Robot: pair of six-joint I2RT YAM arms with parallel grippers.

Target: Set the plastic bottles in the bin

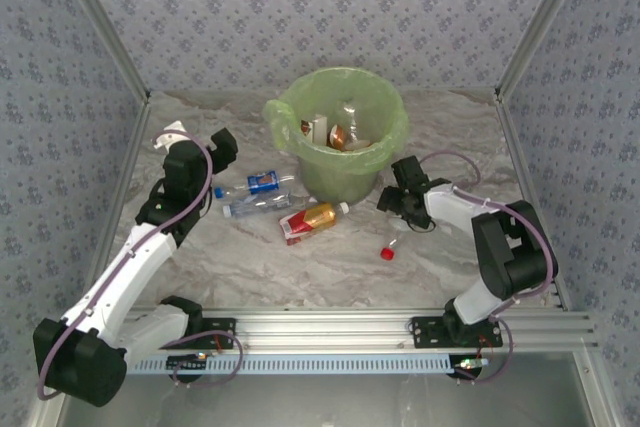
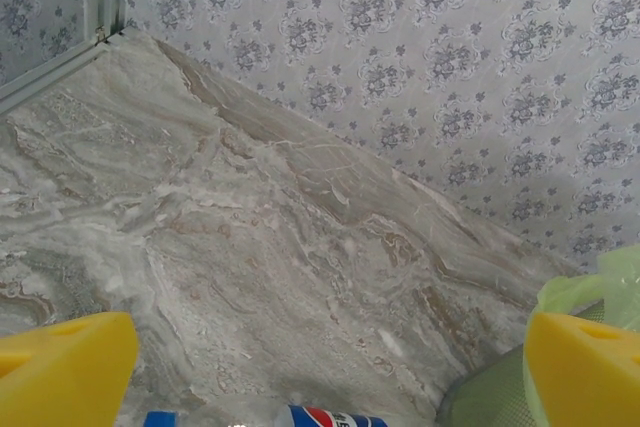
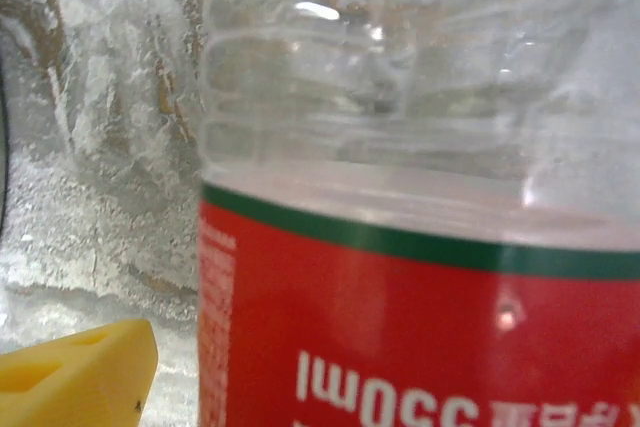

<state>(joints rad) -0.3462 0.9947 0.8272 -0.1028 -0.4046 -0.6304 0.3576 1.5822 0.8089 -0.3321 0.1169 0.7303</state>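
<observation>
Yellow pads (image 2: 60, 367) of the left end effector (image 1: 224, 144) stood spread wide with nothing between them. It was angled down over the marble-patterned bench (image 1: 330, 267), just behind the blue-labelled bottle (image 1: 262, 183), whose label peeked in at the bottom of the left wrist view. That spread suited a bottle lying on its side, since the jaws could straddle the body before closing. A clear bottle (image 1: 252, 207) and an amber bottle (image 1: 316, 217) lay just beside it. All three were in front of the bin (image 1: 345, 182), near enough for a short lift over the rim. Mixed rubbish (image 1: 340, 135) sat inside the green liner.

The right end effector (image 1: 400, 197) was low beside the bin's right flank, with a red-capped bottle (image 1: 389, 247) lying just below it. Its wrist camera looked straight onto a red-labelled bottle (image 3: 420, 327), probably that same one. One yellow pad (image 3: 80, 372) showed with a strip of bench between it and the plastic, and the other was hidden. This end effector was not gripping the bottle but merely framing it.
</observation>
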